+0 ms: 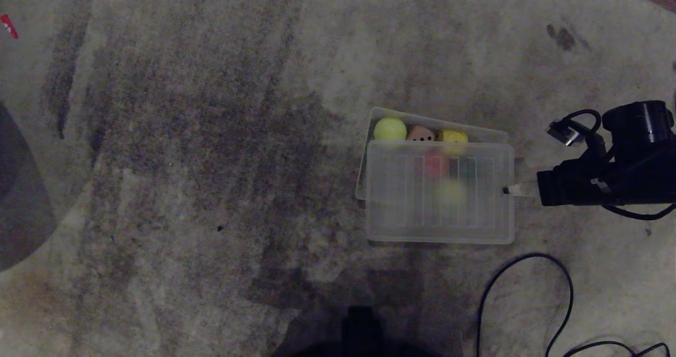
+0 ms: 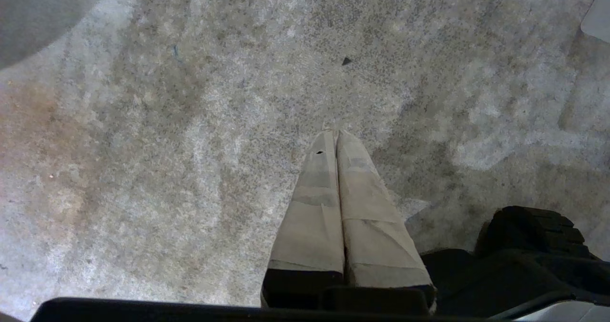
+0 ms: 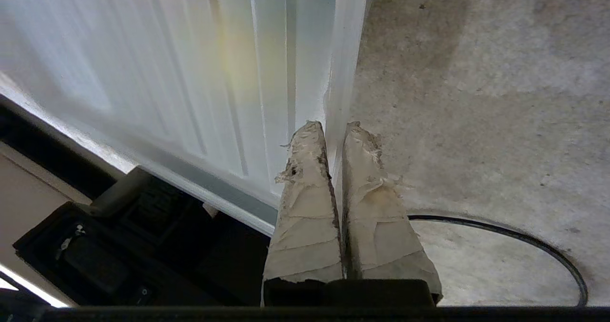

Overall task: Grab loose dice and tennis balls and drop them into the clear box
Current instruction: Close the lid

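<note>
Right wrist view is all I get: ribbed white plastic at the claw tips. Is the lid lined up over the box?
Observer: No. In the head view the lid, pinched at its right edge by the right claw, sits offset toward the robot, so the far strip of the clear box is uncovered.
Operator: Anything showing in that strip?
Observer: A tennis ball, a tan die and a yellow die, in a row inside the box.
Operator: And the left claw?
Observer: The left claw is shut, empty, over bare carpet; only the left wrist view shows it.
</note>
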### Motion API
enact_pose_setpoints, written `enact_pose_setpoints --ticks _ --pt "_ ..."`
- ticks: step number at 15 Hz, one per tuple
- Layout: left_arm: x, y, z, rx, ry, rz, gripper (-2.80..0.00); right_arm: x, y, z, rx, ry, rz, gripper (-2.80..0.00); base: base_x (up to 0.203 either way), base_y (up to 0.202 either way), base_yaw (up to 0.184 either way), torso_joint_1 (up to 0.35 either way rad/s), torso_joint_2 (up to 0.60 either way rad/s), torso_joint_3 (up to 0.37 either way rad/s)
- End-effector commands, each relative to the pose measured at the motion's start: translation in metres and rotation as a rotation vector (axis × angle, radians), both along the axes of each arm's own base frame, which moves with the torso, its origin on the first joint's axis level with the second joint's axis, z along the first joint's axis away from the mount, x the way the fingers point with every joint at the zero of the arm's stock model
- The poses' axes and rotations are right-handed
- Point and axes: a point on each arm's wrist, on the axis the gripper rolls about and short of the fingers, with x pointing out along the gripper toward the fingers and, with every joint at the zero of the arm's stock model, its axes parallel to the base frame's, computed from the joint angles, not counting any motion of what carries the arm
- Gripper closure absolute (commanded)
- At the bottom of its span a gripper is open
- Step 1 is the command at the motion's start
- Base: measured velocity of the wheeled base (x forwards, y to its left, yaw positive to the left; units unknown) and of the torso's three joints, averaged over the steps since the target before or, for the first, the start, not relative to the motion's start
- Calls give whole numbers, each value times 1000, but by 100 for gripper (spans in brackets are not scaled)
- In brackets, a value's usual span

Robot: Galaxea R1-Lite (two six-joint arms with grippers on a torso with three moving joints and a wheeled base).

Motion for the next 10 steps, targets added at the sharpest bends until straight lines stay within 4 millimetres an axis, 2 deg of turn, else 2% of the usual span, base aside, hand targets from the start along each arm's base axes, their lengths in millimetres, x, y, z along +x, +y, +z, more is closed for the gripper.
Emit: enact_pose_setpoints --ticks 1,10 --pt "0 0 0 -1 2 1 0 3 -2 0 1 -4 -1 0 0 0 0 0 0 0" --pt "0 0 0 -1 2 1 0 18 -8 0 1 -40 -21 0 0 0 0 0 0 0"
